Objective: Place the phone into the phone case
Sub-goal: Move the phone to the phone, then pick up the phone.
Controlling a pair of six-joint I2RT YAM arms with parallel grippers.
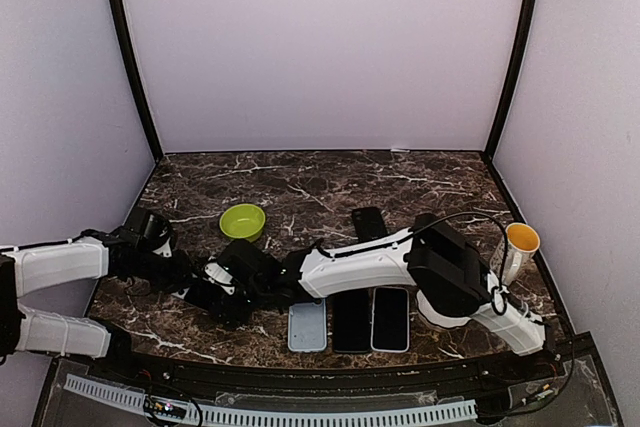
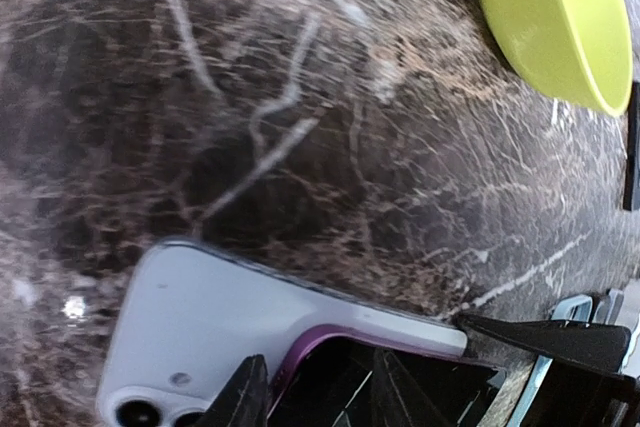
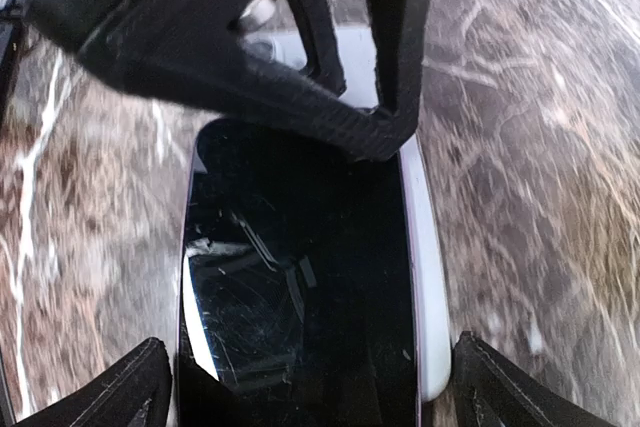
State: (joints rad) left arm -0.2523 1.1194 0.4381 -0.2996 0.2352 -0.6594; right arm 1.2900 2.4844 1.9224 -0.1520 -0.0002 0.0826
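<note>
We see the dark marble table filling the lower half of the overhead view. At its lower left the white phone case lies flat. The phone rests on it, dark screen up and slightly askew, with the case's white rim showing along its right side. The right gripper stands wide, one finger on each side of the phone. The left gripper is narrow at the phone's end; we cannot tell whether it grips.

No legible text or markings anywhere.
</note>
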